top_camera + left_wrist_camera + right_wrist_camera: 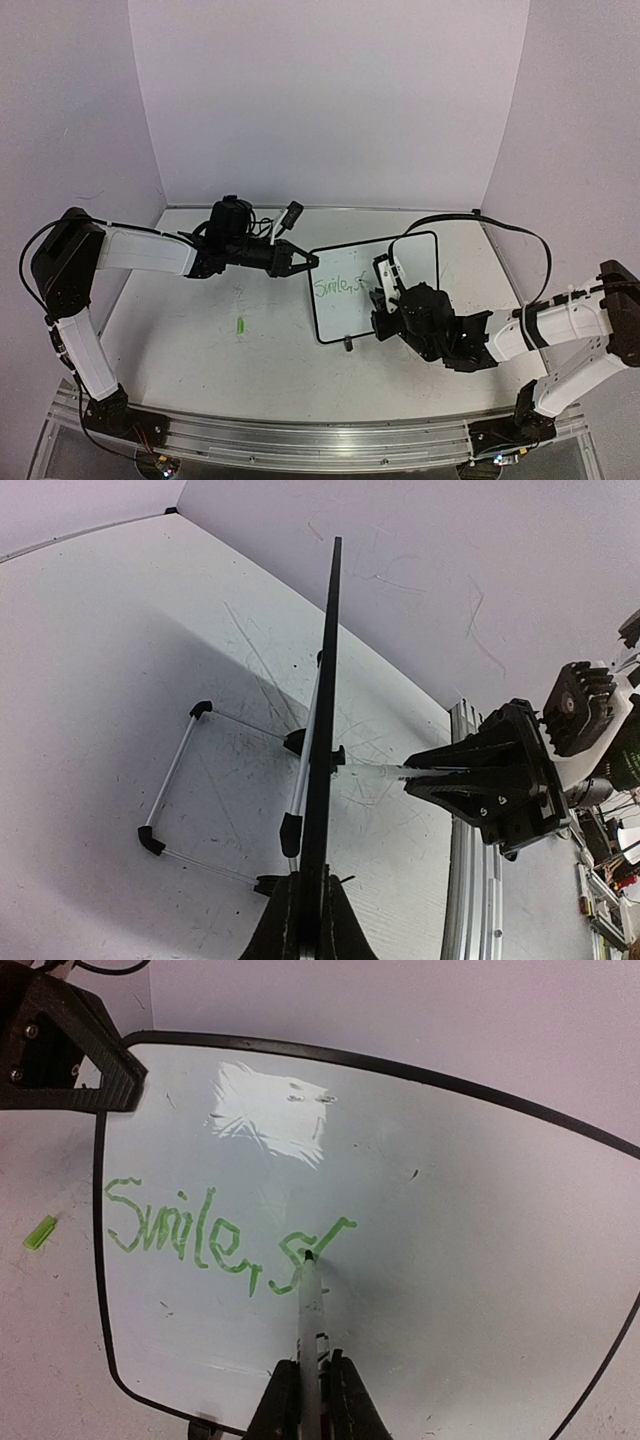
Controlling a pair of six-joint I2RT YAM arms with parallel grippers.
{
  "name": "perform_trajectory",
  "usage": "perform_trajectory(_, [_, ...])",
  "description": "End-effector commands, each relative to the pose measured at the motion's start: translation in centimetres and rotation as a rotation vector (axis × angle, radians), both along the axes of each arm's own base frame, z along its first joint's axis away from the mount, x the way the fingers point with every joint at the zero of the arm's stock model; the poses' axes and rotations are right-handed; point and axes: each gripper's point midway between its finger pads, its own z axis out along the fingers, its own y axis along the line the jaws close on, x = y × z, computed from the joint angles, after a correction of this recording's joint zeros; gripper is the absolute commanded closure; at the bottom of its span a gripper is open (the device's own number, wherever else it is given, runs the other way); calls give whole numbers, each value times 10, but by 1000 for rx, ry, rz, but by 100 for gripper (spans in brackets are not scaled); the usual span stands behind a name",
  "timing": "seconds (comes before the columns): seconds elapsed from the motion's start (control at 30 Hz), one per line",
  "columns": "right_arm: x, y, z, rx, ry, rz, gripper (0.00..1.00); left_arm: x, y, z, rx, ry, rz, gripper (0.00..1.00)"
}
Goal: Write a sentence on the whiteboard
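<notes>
The right gripper (310, 1385) clenches a marker (311, 1305), its tip touching the board (470, 1220) at the green writing (200, 1235) "Smile, st". The left gripper (309, 920) grasps the board's edge.

Near edge: right gripper (310, 1385) pinches a marker (311, 1310) btwn its fingers, tip touching the whiteboard (450, 1220) at the last stroke. The sentence (200, 1235), green cursive, reads "Smile, st" across the board's left half. Far-left corner: left gripper (70, 1050) over the frame. Small green piece (40, 1232) on the table (40, 1360), left of the board.
</notes>
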Motion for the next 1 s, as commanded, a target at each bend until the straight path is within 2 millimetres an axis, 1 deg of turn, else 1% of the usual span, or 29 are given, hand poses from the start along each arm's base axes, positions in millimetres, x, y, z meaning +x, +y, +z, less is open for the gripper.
perform_trajectory(0.0, [5,-14,12,11,-17,-80,100,-6,1,12,3,-15,-10,100])
perform_trajectory(0.13, [-7,-15,22,79,-28,-12,100,-6,1,9,7,-11,-9,100])
perform_trajectory(0.17, [-9,-18,25,104,-32,-11,100,-6,1,10,6,-12,-10,100])
perform_trajectory(0.23, [-8,-22,23,96,-35,-25,100,-5,1,9,8,-10,-10,100])
perform_trajectory(0.3, [-5,-20,15,65,-23,-32,100,-5,1,8,8,-8,-11,100])
perform_trajectory(0.37, [-3,-16,12,59,-13,-31,100,-5,1,8,7,-6,-12,100])
perform_trajectory(0.53, [3,-15,18,66,-27,-46,100,-6,2,11,5,-13,-10,100])
perform_trajectory(0.97, [11,-16,18,62,-31,-68,100,-7,1,13,3,-18,-12,100])
